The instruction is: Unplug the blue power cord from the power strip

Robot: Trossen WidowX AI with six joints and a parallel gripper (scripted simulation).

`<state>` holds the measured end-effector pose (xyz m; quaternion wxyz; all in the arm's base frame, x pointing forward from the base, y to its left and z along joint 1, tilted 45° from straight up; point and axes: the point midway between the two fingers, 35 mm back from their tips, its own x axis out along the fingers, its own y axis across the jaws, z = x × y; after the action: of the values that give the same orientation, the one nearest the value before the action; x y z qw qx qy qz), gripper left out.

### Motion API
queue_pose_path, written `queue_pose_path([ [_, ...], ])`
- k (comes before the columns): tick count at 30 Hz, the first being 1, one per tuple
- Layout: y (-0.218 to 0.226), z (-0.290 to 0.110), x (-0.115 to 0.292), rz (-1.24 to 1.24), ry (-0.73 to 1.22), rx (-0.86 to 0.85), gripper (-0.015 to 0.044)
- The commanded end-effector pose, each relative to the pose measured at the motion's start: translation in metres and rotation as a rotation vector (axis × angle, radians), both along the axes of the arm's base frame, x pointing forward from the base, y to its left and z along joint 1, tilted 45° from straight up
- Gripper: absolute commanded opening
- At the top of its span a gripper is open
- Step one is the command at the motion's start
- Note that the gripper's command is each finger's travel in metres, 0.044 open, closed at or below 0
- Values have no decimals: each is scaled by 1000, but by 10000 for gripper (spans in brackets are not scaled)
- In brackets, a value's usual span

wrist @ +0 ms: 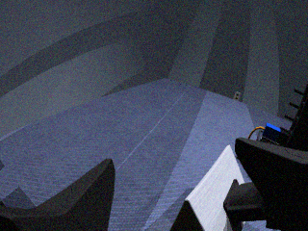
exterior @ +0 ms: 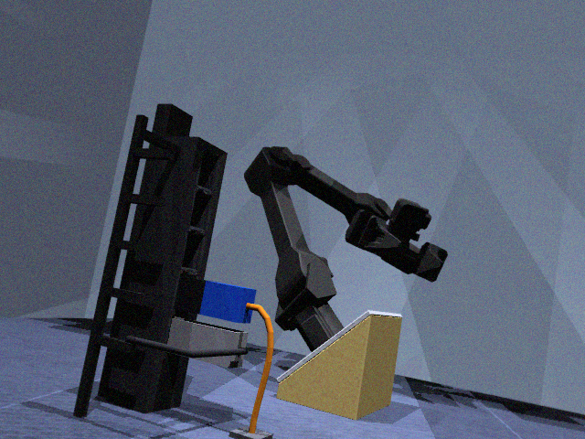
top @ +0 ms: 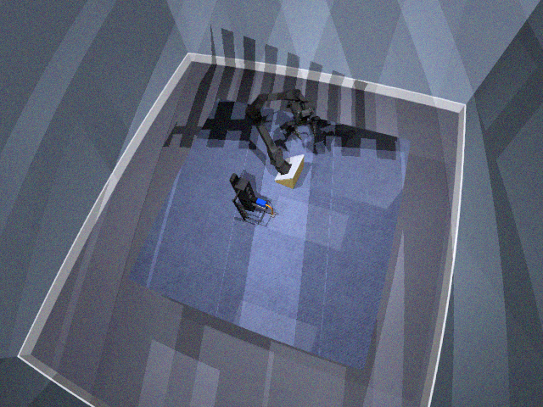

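Note:
The blue plug (top: 261, 202) (exterior: 224, 302) (wrist: 272, 131) sits low at the side of the upright black power strip (top: 243, 192) (exterior: 160, 236) (wrist: 302, 122), against a dark block there; whether its prongs are in is hidden. Its cord (top: 272, 210) (exterior: 270, 340) (wrist: 255, 130) is orange, arching out from the plug and down to the floor. My gripper (top: 306, 142) (exterior: 421, 241) (wrist: 177, 156) is open and empty, well away from plug, cord and strip, beyond the wedge in the top view. In the wrist view the plug shows small, behind the right finger.
A tan wedge (top: 299, 173) (exterior: 330, 382) with a white sloping top (wrist: 218, 185) stands by the arm's base, beside the strip. A black ladder-like frame (exterior: 114, 245) stands close along the strip, with a bent bar (exterior: 188, 352) near the plug. A grey block (exterior: 207, 341) lies below the plug.

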<state>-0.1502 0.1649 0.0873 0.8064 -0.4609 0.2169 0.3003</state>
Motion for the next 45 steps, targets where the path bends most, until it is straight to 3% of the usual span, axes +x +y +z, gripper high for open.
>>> queue_pose_path([
  [1,1,0,1,-3,-2,-6,374],
  [9,45,-9,61,-127,-20,-292,164],
  [17,72,-14,146,-206,53,-600,160],
  [25,65,-19,239,-244,230,-864,160],
  [35,-1,-27,336,-304,557,-1042,160],
  [45,-81,-30,402,-147,860,-1126,160],
])
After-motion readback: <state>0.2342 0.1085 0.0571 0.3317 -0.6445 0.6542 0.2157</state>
